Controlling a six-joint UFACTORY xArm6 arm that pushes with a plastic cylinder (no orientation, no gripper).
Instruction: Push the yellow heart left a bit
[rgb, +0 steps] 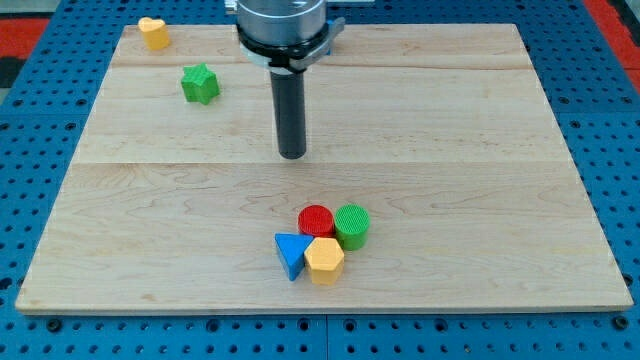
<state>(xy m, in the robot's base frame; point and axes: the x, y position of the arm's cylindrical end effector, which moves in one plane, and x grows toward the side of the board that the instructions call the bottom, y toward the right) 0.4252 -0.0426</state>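
Clearly the relation that matters is the one between the yellow heart (153, 32) and the rod's tip (292, 154). The heart sits in the tabletop's top-left corner, close to the top edge of the wooden board (480, 130). The tip stands near the middle of the board, well apart from the heart, which lies up and to the view's left of it. The rod carries nothing and touches no block; having no jaws, it can only press sideways against something.

To send the heart left, the tip would likely need to arrive on the heart's right side first, so it probably has to travel toward the top edge and then sweep leftward. The green star (200, 83) lies between the two, just below and to the right of the heart, and a straight diagonal run could clip it; passing above the star looks the safer line. The heart has little board remaining on its left, so a short push seems all that is called for.

Near the bottom edge, a cluster of four sits tightly together: a red cylinder (316, 221), a green cylinder (352, 224), a blue triangle (291, 253) and a yellow hexagon (324, 260). They are well clear of the likely path.

No brand, label or readable writing shows anywhere.
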